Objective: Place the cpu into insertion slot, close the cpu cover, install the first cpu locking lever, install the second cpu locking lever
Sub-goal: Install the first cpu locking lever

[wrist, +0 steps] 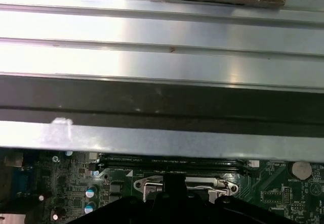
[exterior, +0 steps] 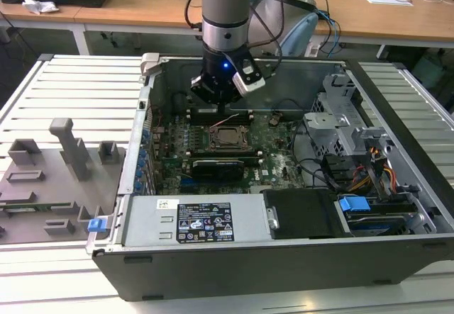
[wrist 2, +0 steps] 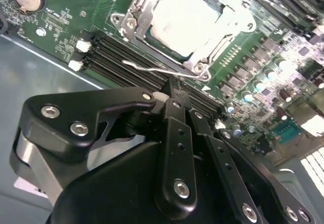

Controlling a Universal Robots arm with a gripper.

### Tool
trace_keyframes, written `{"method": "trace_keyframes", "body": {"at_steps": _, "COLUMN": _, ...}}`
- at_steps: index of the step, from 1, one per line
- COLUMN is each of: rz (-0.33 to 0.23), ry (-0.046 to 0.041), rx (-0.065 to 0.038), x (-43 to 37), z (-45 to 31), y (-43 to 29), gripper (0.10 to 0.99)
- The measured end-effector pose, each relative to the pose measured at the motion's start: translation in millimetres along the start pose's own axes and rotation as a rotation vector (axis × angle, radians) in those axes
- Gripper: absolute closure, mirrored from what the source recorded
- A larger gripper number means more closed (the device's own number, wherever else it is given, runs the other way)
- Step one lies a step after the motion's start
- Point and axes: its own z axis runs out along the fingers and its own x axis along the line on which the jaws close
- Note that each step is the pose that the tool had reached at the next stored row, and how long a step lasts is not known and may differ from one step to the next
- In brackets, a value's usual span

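**Slatted tabletop, open computer case: pincer at the insertion slot**

Inside the case we see the cpu seated flat in the insertion slot, with the cpu cover lying down around it, so the chip is framed in. We read the pincer as pressed together, its tip just beside a thin wire locking lever, probably to push rather than grasp it.

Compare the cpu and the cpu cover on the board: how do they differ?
The cpu is a solid plate; the cpu cover is an open frame with a cut-out middle. The cpu top looks pale and matte; the cpu cover is shinier. The cpu cover is larger and rims the cpu, which shows through it. Both are square, silvery and lie flat.
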Motion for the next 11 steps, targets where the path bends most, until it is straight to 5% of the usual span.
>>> {"method": "trace_keyframes", "body": {"at_steps": 11, "rz": -0.023, "ry": 0.0022, "rx": 0.000, "x": -10.3, "z": 8.6, "y": 3.0, "gripper": 0.980}}
